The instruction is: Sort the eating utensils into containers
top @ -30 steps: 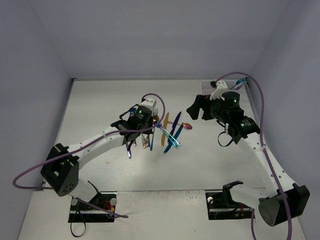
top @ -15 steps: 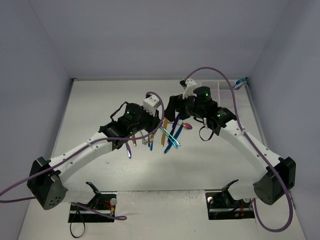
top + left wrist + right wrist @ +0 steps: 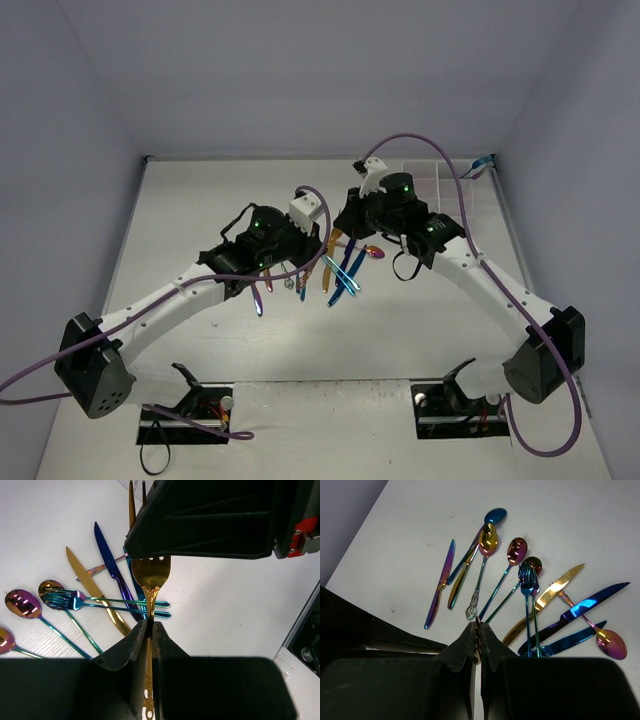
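Since a second ago the right gripper has swung away from the white tray and now sits just off the tips of the left gripper, over the pile. Its last half second was only a small nudge closer. The left arm has stretched out and lifted.

The left gripper's fingers pinch one gold fork by its handle. The fork points straight out from the tips, and its tines run behind the black body of the right arm, with two gold tips showing past it.

The right gripper's fingers are pressed together with only a thin slit between them. I cannot tell whether anything is caught in that slit.

Twelve utensils lie on the table, fanned out beyond the right fingertips:
- Five spoons: one blue spoon, one gold spoon, one pink spoon, one dark gold spoon and one purple spoon far to the right.
- Two teal forks, side by side straight ahead of the tips.
- What look like five knives: a purple knife and a gold-green one to the left, then a gold knife, a blue knife and a teal-blue knife to the right.

The tray stands well behind the right gripper at the far right edge of the table, and the arm partly hides it.
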